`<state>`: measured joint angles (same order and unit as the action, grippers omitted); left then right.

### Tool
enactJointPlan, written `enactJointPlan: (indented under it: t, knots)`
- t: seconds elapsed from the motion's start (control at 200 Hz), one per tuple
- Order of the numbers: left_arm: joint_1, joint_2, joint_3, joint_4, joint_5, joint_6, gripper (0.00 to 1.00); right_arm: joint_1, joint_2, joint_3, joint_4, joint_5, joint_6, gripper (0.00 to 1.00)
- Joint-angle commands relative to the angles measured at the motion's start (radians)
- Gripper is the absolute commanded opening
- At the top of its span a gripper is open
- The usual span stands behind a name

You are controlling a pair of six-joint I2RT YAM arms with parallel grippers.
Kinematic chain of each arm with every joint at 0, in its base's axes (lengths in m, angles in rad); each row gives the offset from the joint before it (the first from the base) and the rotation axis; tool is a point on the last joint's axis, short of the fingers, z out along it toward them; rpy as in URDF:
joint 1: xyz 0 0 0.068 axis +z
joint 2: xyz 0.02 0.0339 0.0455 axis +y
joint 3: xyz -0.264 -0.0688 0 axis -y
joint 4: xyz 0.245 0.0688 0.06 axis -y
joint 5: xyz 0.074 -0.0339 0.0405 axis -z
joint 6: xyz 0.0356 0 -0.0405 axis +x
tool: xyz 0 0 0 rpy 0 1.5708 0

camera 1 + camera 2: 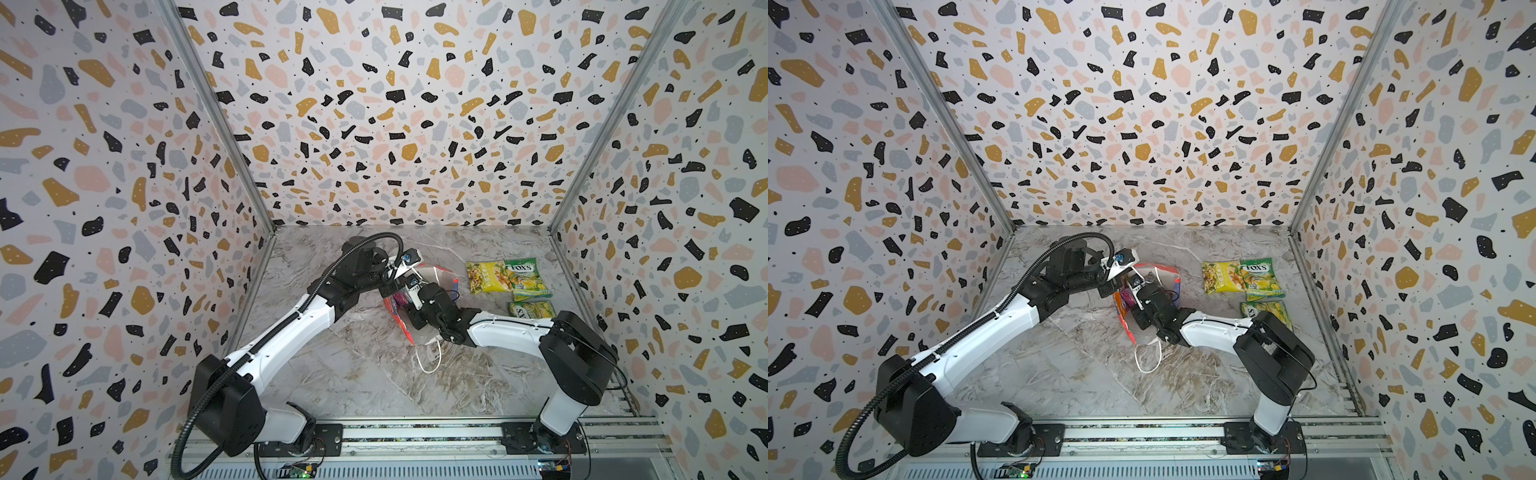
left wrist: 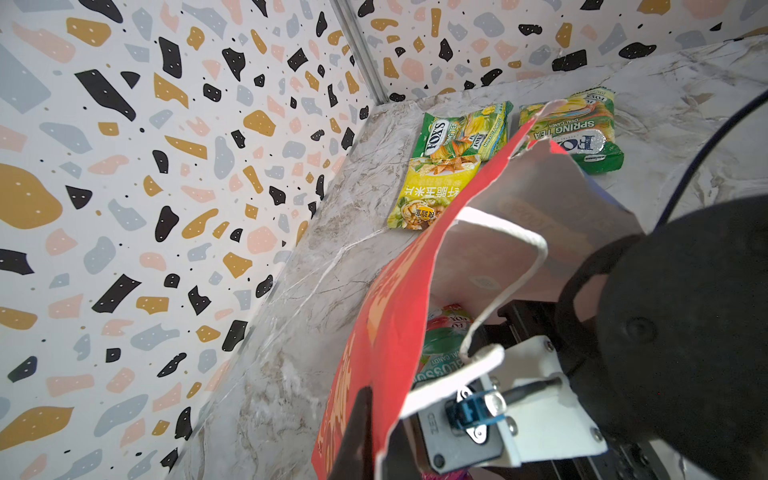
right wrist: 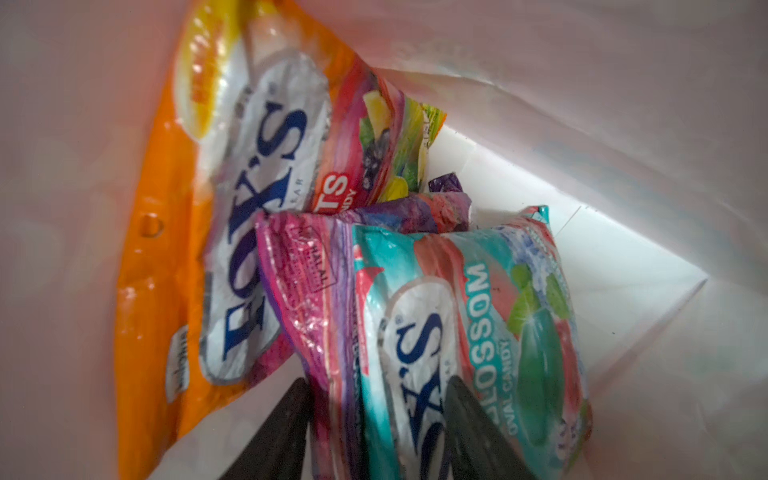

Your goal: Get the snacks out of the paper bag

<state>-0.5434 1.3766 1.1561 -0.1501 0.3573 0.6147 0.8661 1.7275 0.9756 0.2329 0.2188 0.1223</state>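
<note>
Where both top views look down on the counter (image 1: 353,374), we see the paper bag (image 1: 439,276) tilted near its middle, the left hand (image 1: 390,286) at its rim, and three snacks (image 1: 525,278) lying apart on the right arm's side. In the left wrist view, that hand is pinched shut on the bag's red wall. In the right wrist view, the right hand (image 3: 378,384) is inside the bag, its fingers (image 3: 286,432) parted astride the teal packet (image 3: 498,324) and the purple packet (image 3: 307,282). We cannot tell whether they grip.
</note>
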Motion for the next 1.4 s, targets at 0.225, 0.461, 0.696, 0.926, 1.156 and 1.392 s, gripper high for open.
enactJointPlan:
  t: [0.225, 0.461, 0.696, 0.926, 1.156, 1.392]
  knots:
    - [0.000, -0.025, -0.001, 0.070, 0.033, 0.008, 0.00, -0.003, -0.016, 0.046, 0.008, 0.096, -0.007, 0.06]
    - [0.000, -0.029, -0.009, 0.080, 0.018, 0.010, 0.00, 0.001, -0.130, 0.025, -0.014, 0.047, -0.030, 0.00]
    - [0.000, -0.031, -0.012, 0.089, 0.020, 0.005, 0.00, 0.018, -0.245, -0.024, -0.021, -0.055, -0.072, 0.00]
    - [0.000, -0.026, -0.011, 0.095, 0.017, -0.006, 0.00, 0.026, -0.315, -0.037, -0.049, -0.079, -0.093, 0.00]
    - [0.000, -0.027, -0.014, 0.099, 0.008, -0.010, 0.00, 0.027, -0.385, -0.050, -0.060, -0.126, -0.122, 0.01]
    - [0.000, -0.022, -0.012, 0.102, 0.010, -0.017, 0.00, 0.024, -0.314, -0.028, -0.081, -0.060, -0.109, 0.03]
